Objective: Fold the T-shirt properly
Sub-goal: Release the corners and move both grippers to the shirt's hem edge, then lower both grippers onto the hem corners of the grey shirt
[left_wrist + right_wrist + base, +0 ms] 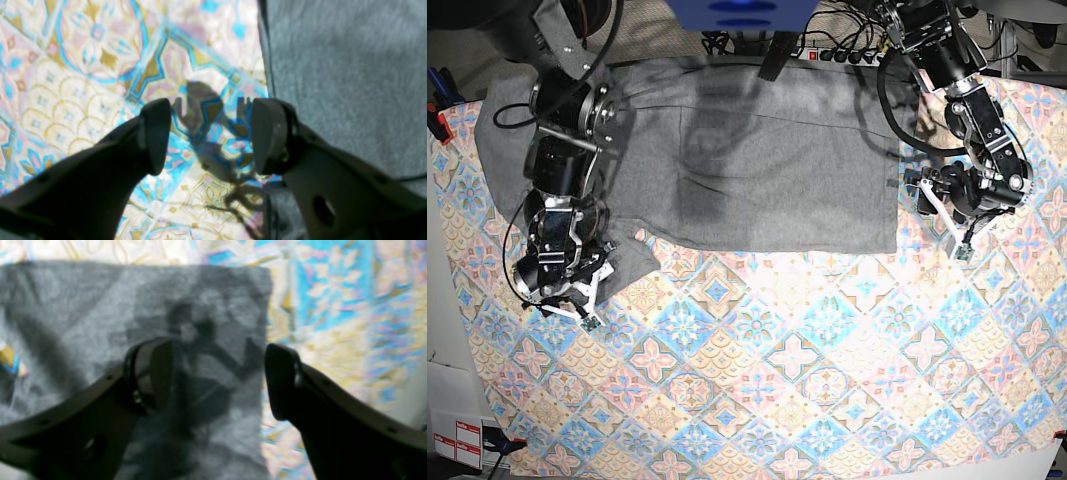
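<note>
The heather-grey T-shirt [747,160] lies spread flat across the far half of the patterned tablecloth [777,360]. My left gripper [947,222] hovers just off the shirt's right edge. In the left wrist view this gripper [210,136] is open over bare tablecloth [100,66], with the shirt [350,83] under its right finger. My right gripper [567,308] hangs over the shirt's near-left sleeve. It [217,376] is open and empty above the grey cloth [100,306], whose straight edge runs under the right finger.
A power strip with cables [847,50] and a blue object [742,12] sit behind the shirt. A red clamp [439,125] holds the tablecloth at the left edge. The table's near right corner [1047,465] ends on bare white.
</note>
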You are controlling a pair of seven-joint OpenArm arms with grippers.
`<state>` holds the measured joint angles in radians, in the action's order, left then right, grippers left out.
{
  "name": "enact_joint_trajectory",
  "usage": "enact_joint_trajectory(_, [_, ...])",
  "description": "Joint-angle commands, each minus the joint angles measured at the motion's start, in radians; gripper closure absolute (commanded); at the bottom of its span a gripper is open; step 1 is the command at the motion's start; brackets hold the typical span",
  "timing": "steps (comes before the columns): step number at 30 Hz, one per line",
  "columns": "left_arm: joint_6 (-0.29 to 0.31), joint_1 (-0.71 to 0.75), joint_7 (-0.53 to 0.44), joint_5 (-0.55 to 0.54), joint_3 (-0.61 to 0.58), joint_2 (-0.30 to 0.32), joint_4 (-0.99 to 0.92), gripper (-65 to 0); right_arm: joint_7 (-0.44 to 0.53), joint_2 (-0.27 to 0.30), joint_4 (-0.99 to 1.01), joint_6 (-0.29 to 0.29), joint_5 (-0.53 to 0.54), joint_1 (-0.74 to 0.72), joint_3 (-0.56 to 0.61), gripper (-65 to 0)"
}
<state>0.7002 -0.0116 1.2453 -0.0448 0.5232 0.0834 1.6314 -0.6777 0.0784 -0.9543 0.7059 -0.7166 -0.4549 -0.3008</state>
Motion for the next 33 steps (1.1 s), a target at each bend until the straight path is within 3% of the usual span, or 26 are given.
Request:
enact_joint_trajectory(1, [-0.002,-0.014,-0.016,-0.008,0.001,0.011,0.014,-37.0,0.029,0.013,0.018,-0.008,-0.005,-0.049,-0.011,-42.1])
enact_joint_trajectory(12, [-0.002,-0.012,-0.016,-0.008,0.001,0.013,0.014,-37.0,0.287,0.022,0.308,-0.008,-0.010,-0.127,-0.091,-42.1])
enact_joint_trajectory(21, [-0.002,-0.012,-0.016,-0.008,0.001,0.013,0.014,-37.0,0.330,0.082,0.418,-0.024,-0.007,-0.180,-0.119,-42.1])
enact_joint_trajectory(33, [-0.002,-0.011,-0.014,-0.008,0.001,0.013,0.014,-37.0,0.330,0.085,0.426,-0.024,-0.010,-0.206,-0.179,-42.1])
